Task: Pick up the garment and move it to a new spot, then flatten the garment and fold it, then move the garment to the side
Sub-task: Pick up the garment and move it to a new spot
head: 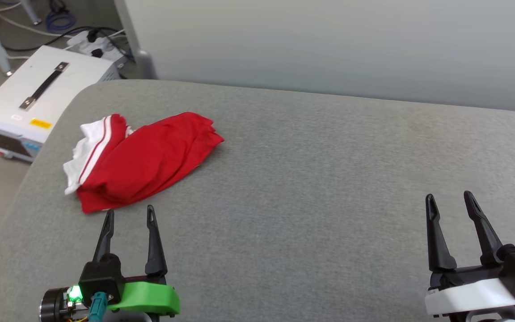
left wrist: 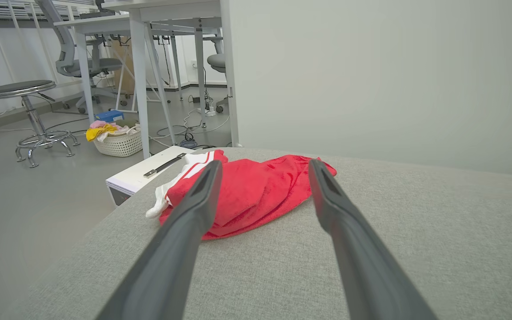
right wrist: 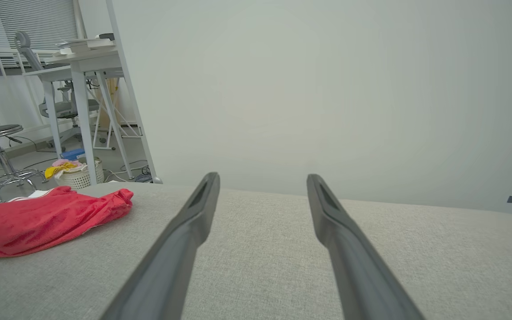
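Head view gives you the garment (head: 143, 161) bunched on the grey table (head: 311, 179) at its far left. Your left gripper (head: 128, 218) sits just short of it, fingers spread and empty. Your right gripper (head: 450, 201) waits well apart, also spread.

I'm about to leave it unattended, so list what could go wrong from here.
1. The crumpled red shirt with white sleeve lies near the left edge of the grey fabric table; a nudge could push it off toward the white handled box below.
2. It is bunched in layers, so the open left gripper may pinch several at once.
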